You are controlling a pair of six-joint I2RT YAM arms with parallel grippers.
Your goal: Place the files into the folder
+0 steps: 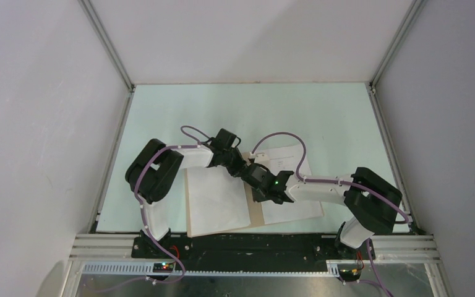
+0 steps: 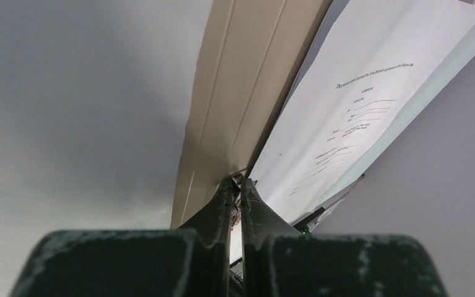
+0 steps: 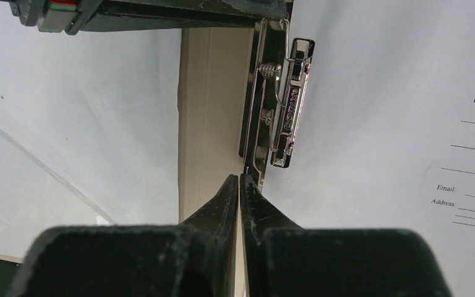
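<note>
down near the front edge of the pale green table [image 1: 222, 111], we see the flat tan-brown cardboard folder [image 1: 256, 216] lying open, the blank white paper sheet [image 1: 216, 201] on its left half and the white sheet with small black print [image 1: 300, 210] on its right. just past that, the right gripper [image 3: 240, 185] is clenched, tips together on the spine beside the small metal clip [image 3: 287, 105]. farther on, the left gripper [image 2: 236, 189] is closed almost tight at the clip's far end; we cannot tell whether it pinches it.

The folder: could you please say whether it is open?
Open: the folder lies flat, inner spine and metal clip exposed.
</note>
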